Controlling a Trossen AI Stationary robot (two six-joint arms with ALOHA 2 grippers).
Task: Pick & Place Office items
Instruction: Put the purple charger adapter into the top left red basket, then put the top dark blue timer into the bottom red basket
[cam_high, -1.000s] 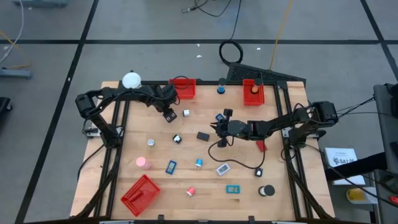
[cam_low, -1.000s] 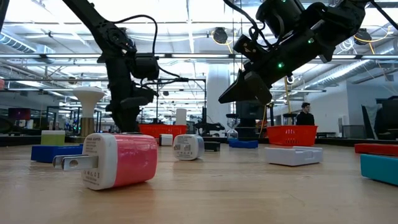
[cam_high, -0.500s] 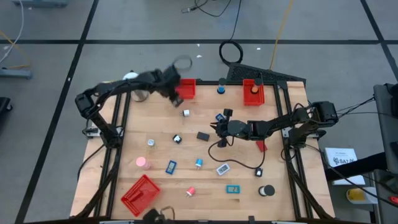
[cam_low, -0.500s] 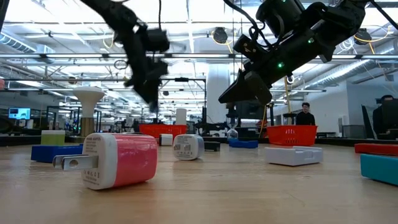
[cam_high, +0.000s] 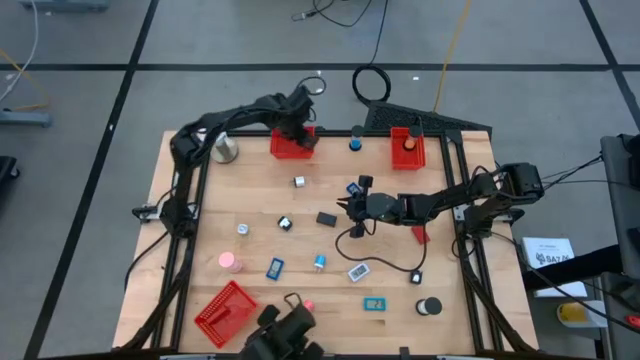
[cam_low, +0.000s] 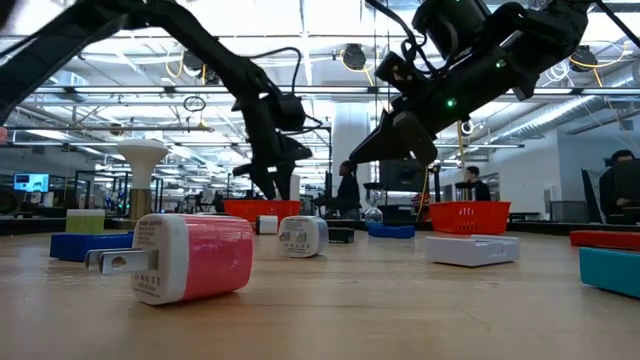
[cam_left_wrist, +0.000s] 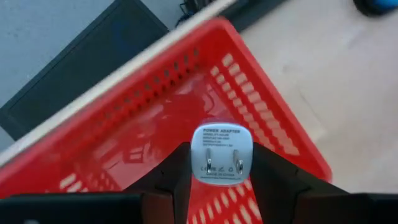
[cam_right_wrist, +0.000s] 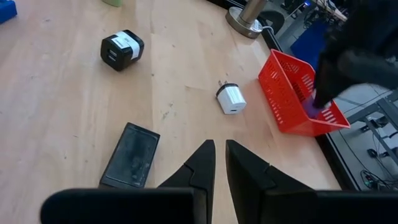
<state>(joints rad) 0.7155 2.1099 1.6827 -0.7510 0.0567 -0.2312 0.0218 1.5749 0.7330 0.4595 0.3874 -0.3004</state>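
Observation:
My left gripper is over the red mesh basket at the table's far edge, shut on a small purple-and-white plug-in charger. In the left wrist view the charger shows above the basket's inside. My right gripper hovers mid-table, shut and empty, its fingertips above a flat black piece. A white charger and a black-and-white cube lie on the wood beyond it. A pink-and-white charger lies on its side near the front. My left gripper pinches the purple-and-white charger by its two opposite sides between its two fingers. The face with the two prongs points back at the wrist camera. The charger is lifted clear, above the inside of the red basket.
A second red basket stands at the far right and a third at the near left. Several small blue, black and white items lie scattered mid-table. A silver stand is at the far left. A dark shape shows at the near edge.
My left gripper has risen from the table's middle left and swung quickly toward the far edge, ending over the far red basket with the purple-and-white charger in its fingers. The dark shape at the near edge has come into view.

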